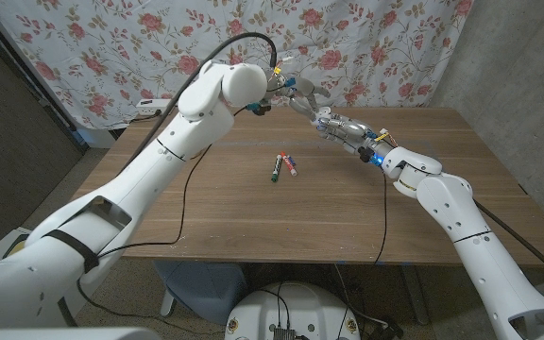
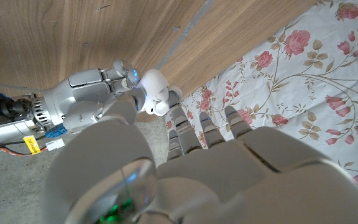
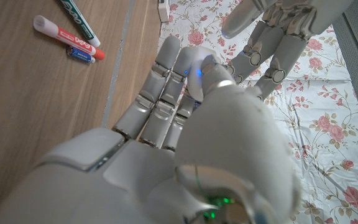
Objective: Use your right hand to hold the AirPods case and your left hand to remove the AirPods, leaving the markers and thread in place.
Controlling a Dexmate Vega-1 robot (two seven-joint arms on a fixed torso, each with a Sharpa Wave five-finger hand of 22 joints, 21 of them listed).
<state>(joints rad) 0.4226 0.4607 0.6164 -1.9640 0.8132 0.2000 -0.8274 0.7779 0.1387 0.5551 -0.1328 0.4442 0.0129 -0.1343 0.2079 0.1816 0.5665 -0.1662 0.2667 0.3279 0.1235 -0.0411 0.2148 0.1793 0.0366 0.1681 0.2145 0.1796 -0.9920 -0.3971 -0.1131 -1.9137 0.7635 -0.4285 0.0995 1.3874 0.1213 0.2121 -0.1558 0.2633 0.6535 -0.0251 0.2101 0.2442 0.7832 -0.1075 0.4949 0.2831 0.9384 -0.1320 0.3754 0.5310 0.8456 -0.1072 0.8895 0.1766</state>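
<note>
Above the table, right hand [image 1: 321, 111] apparently grips AirPods case [image 2: 154, 99]

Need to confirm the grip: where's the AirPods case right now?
The AirPods case is held in the right hand, raised above the table's far side, with the left hand at it.

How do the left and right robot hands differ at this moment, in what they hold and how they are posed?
The right robot hand grips the white AirPods case, raised above the table; the left robot hand holds nothing visible. The right robot hand's fingers curl around the case, while the left robot hand's fingers are spread, reaching toward it. Both hover over the table's far edge, beyond the markers.
</note>
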